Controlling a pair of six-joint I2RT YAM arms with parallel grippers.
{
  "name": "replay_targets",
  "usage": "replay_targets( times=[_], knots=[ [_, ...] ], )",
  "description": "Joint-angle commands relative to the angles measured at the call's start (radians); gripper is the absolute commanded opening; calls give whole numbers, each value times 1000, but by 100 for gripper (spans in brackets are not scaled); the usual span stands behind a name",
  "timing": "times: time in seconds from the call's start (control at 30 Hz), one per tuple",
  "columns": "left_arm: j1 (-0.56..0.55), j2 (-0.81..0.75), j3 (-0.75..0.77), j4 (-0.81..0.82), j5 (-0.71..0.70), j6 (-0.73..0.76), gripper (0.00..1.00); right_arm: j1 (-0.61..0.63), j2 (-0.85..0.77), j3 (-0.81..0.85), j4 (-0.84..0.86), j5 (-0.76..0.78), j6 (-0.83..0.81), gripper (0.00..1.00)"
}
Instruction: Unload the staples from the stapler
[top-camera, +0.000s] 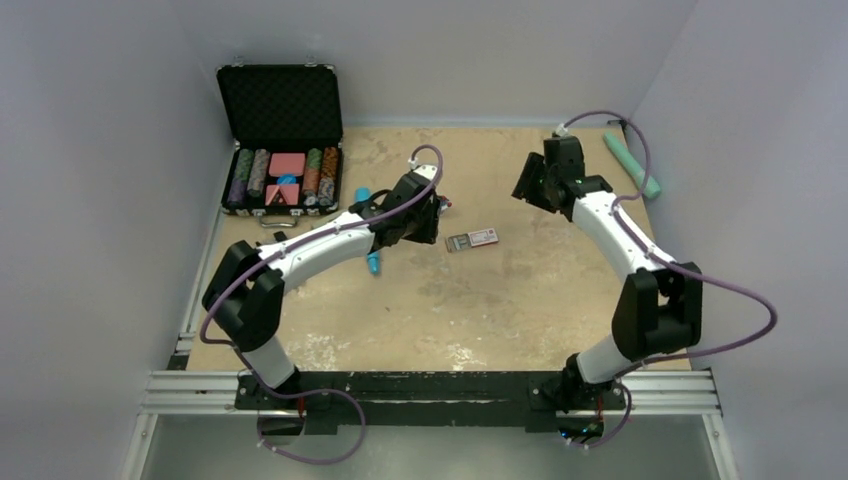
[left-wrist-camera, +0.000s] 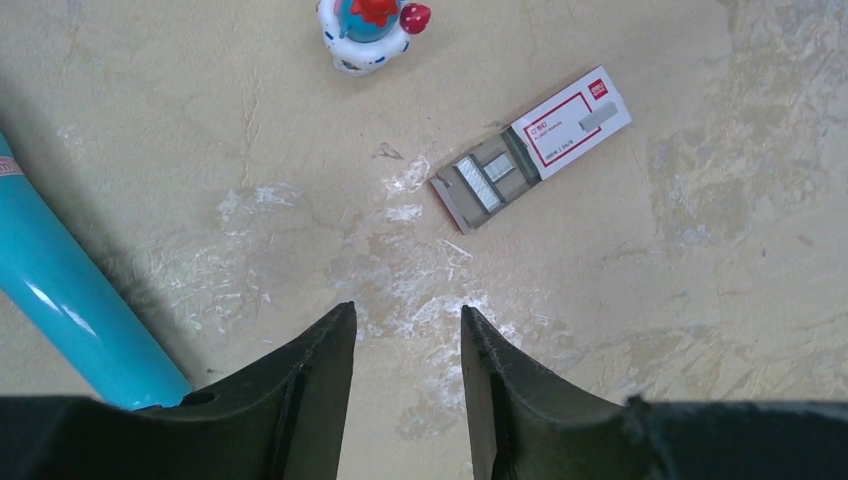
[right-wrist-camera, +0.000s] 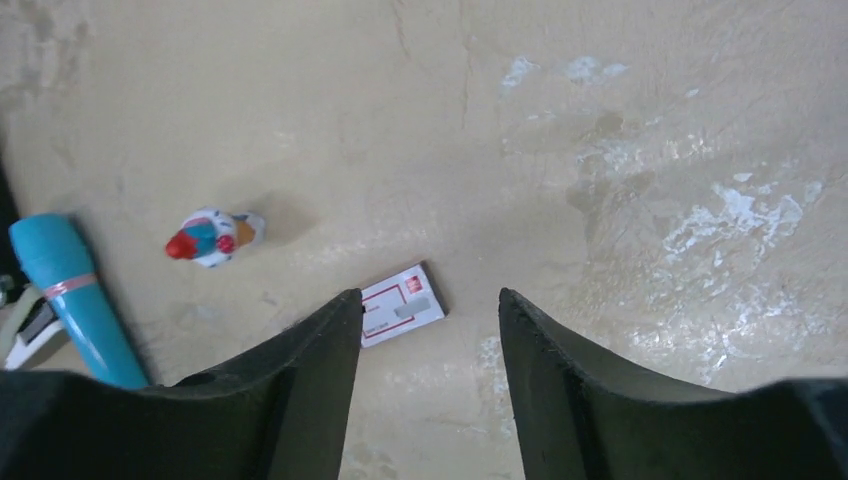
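Note:
A white and red staple box (left-wrist-camera: 540, 145) lies on the table, slid partly open, with silver staple strips showing in its tray. It also shows in the top view (top-camera: 472, 240) and the right wrist view (right-wrist-camera: 400, 305). My left gripper (left-wrist-camera: 408, 315) is open and empty, hovering just short of the box. My right gripper (right-wrist-camera: 430, 295) is open and empty, held high over the table to the right of the box. A pale grey and black thing (right-wrist-camera: 28, 330) peeks in at the left edge of the right wrist view; I cannot tell whether it is the stapler.
A teal tube (left-wrist-camera: 70, 300) lies left of my left gripper, partly under the arm (top-camera: 372, 262). A small toy figure (left-wrist-camera: 368, 25) stands beyond the box. An open black case of poker chips (top-camera: 282, 140) sits at the back left. A green foam roll (top-camera: 632, 163) lies at the back right.

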Motion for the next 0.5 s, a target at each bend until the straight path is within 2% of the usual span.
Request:
replay_targets(
  times=[0.0,0.03,0.13,0.23,0.33,0.43,0.47],
  knots=[
    [19,-7,-28,49,9,-2,45,4,87,5,3,106,-67,40],
    [20,-4,-35,57,13,-2,43,5,110,4,-10,125,-72,29],
    [21,0,-72,100,27,1,39,15,161,-8,-13,151,-77,10],
    [21,20,-84,127,35,-2,33,38,195,-34,11,139,-83,7],
    [21,48,-83,146,65,-6,23,53,234,-39,40,100,-100,0],
    [23,65,-97,185,104,-16,0,69,289,-26,53,68,-116,0],
    [22,70,-100,195,111,-18,0,77,302,-20,55,70,-117,0]
  ],
)
